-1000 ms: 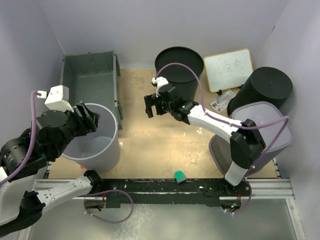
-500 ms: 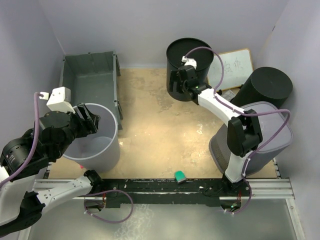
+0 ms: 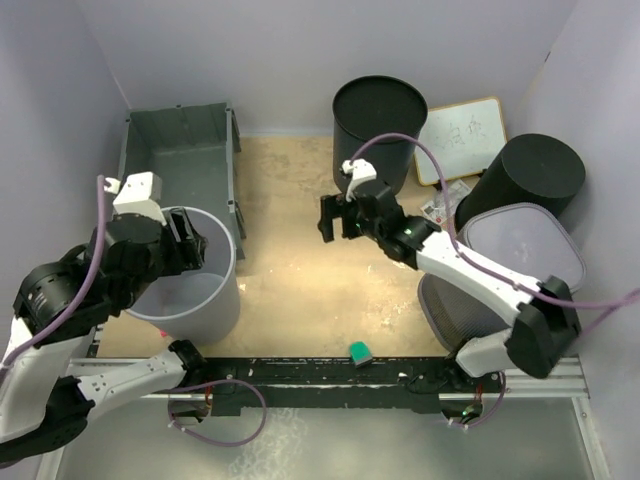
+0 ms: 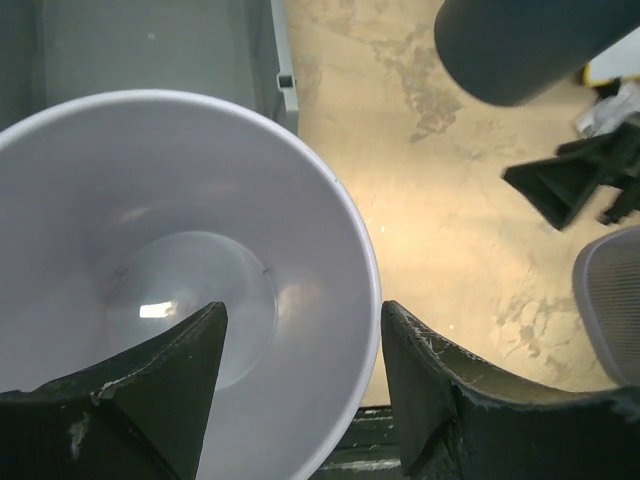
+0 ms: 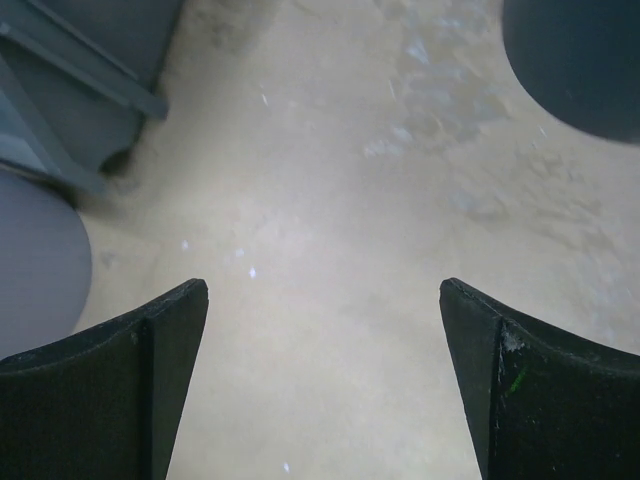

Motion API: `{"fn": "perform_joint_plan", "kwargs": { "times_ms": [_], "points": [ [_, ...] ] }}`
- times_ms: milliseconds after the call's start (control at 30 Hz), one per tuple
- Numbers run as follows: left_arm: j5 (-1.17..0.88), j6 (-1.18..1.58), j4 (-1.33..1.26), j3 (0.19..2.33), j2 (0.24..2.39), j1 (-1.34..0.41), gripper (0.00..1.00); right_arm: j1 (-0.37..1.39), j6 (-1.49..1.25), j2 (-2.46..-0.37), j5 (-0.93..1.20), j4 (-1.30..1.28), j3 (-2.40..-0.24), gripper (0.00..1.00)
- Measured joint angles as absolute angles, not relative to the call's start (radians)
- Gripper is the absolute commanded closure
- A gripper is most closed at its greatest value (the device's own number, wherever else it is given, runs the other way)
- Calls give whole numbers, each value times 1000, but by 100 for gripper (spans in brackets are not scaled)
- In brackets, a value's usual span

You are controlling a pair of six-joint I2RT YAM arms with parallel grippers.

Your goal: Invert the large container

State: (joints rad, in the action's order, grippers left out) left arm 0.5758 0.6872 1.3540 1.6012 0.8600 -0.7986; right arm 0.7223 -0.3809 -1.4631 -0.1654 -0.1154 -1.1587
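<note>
The large container (image 3: 180,160) is a dark grey crate standing open side up at the far left of the table. Its corner shows in the left wrist view (image 4: 150,45) and the right wrist view (image 5: 90,50). My left gripper (image 3: 190,245) is open. Its jaws straddle the right rim of the round light grey bin (image 4: 300,250) just in front of the crate, one finger inside and one outside (image 4: 302,310). My right gripper (image 3: 333,217) is open and empty above bare table, right of the crate (image 5: 323,290).
The light grey bin (image 3: 195,290) stands against the crate's near end. An upright black bin (image 3: 378,115), a whiteboard (image 3: 460,135), an upturned black bin (image 3: 530,175) and a grey mesh basket (image 3: 520,265) fill the right side. A green block (image 3: 359,351) lies at the front edge.
My right gripper has swung from the black bin back down and left over the middle of the table. My left gripper has shifted slightly down over the light grey bin.
</note>
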Motion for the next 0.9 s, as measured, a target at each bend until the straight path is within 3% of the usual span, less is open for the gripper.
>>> {"fn": "perform_joint_plan", "kwargs": {
  "times_ms": [333,600,767,900],
  "points": [
    [504,719,1334,1483,897,-799,42,707,-395,-1041,-239,-274,-964,0],
    [464,767,1182,1332,917,-799,45,707,-402,-977,-252,-357,-964,0],
    [460,794,1130,1240,934,-799,58,707,-415,-976,-248,-391,-964,0],
    [443,812,1103,1209,938,-799,84,707,-421,-969,-245,-410,-965,0]
  ]
}}
